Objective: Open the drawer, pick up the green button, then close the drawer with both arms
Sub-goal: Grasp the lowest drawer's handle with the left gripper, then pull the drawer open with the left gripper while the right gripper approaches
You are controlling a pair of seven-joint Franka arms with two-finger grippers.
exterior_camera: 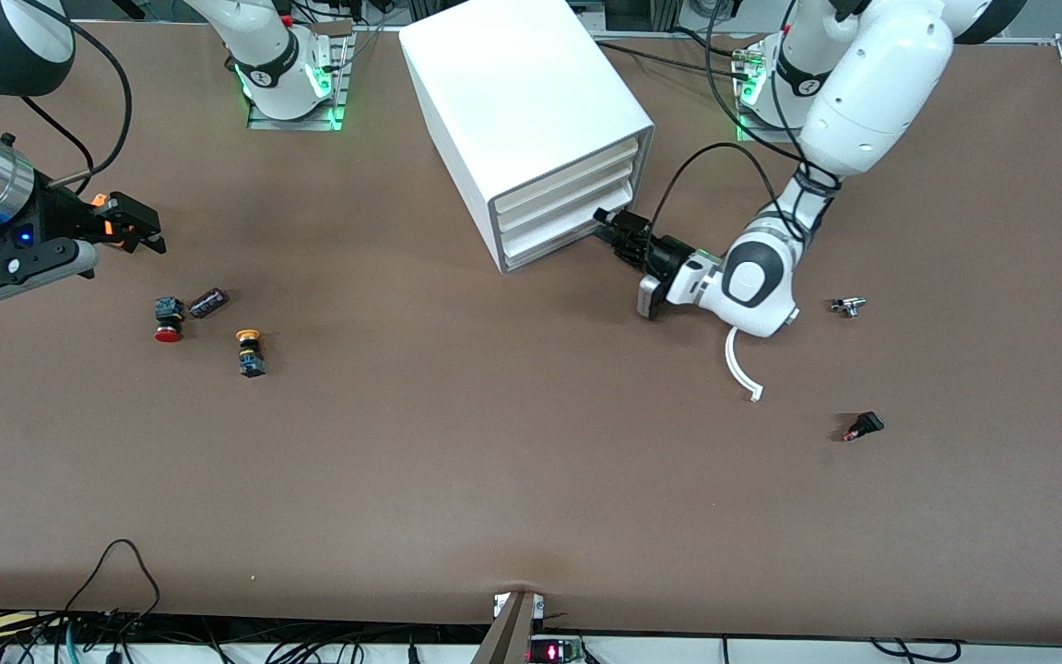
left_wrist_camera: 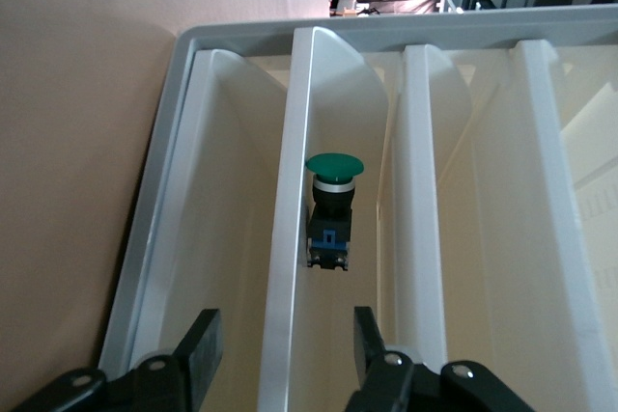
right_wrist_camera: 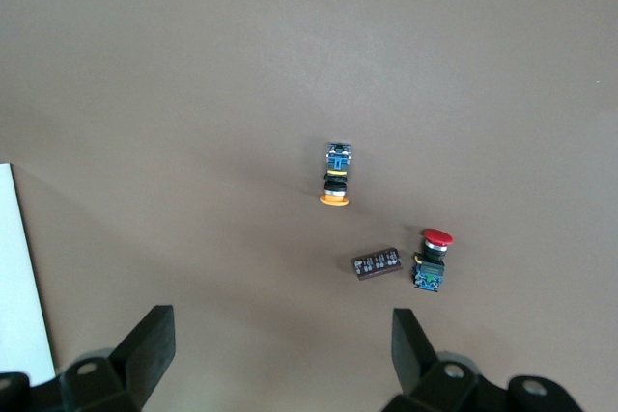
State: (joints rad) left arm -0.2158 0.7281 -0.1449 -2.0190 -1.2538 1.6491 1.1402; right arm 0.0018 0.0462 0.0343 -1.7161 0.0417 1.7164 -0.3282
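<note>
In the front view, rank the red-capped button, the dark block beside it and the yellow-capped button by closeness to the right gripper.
From the right gripper:
1. Dark block, nearer the front camera than the gripper.
2. Red-capped button, beside the block; close to call with 1.
3. Yellow-capped button, nearest the camera.

Green-capped button [left_wrist_camera: 330,209] with black body, white drawer [left_wrist_camera: 290,238], brown table [exterior_camera: 457,443], red-capped button [exterior_camera: 168,322], yellow-capped button [exterior_camera: 250,351]

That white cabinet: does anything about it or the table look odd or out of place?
The cabinet sits skewed to the table edges. A curved white strip lies loose on the table below the left gripper, which is at the lowest drawer. It looks like a stray part; I cannot tell from what.
</note>
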